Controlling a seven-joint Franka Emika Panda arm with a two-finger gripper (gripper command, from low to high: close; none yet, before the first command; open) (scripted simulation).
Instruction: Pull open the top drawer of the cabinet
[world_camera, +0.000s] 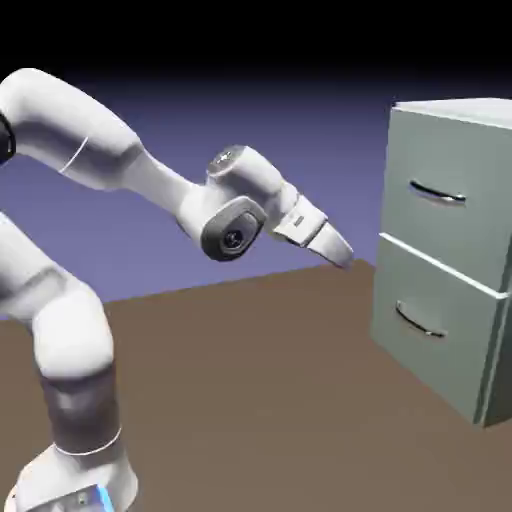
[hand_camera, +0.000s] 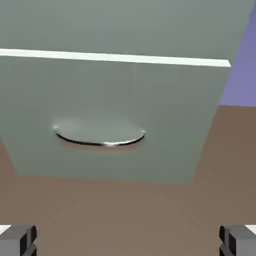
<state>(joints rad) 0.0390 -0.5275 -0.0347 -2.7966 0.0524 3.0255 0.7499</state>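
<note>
The cabinet stands at the exterior view's right, pale grey-green, with both drawers shut. The top drawer carries a thin silvery handle. My gripper hangs in the air left of the cabinet, about level with the seam between the drawers, tilted down toward it and well apart from it. In the hand view the fingertips stand far apart at the bottom corners, so the gripper is open and empty. That view shows the lower drawer's handle and, above the pale seam, a strip of the top drawer.
The lower drawer has its own curved handle. The brown table stretches between the robot's base and the cabinet. The arm's elbow rises at the exterior view's upper left.
</note>
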